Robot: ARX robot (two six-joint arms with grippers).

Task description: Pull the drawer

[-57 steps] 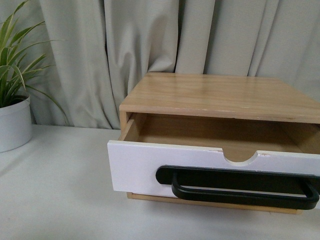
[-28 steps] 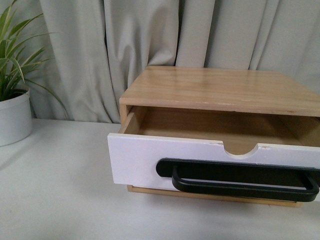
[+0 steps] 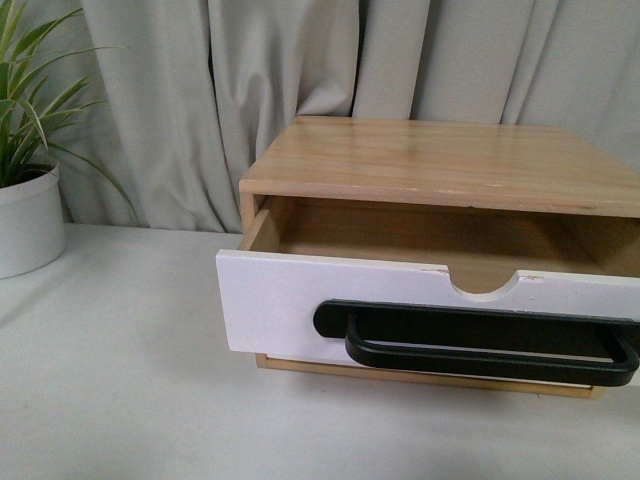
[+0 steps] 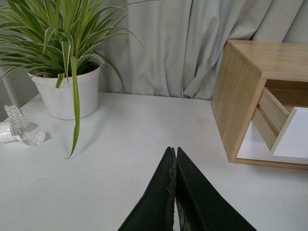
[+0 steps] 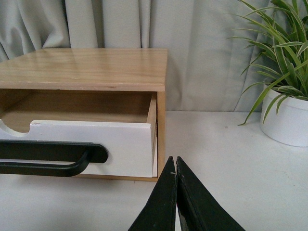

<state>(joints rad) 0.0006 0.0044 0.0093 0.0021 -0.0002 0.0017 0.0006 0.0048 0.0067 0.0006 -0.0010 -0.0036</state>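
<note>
Drawer (image 3: 280, 305): part-way out of its wooden case (image 3: 440, 165) — camera view has shifted, opening unchanged.
Handle (image 3: 480, 345): untouched.
My left gripper (image 4: 173, 159): pressed together, empty.
My right gripper (image 5: 174, 166): same — pull looks done.

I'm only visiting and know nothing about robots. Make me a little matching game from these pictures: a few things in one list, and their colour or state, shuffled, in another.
Things:
1. white-fronted drawer
2. long bar handle
3. left gripper
4. round plant pot

Colour or state:
A. shut, holding nothing
B. white, standing on the table
C. pulled part-way out of the wooden cabinet
D. black, fixed across the drawer front

Pairs: 1-C, 2-D, 3-A, 4-B
</note>
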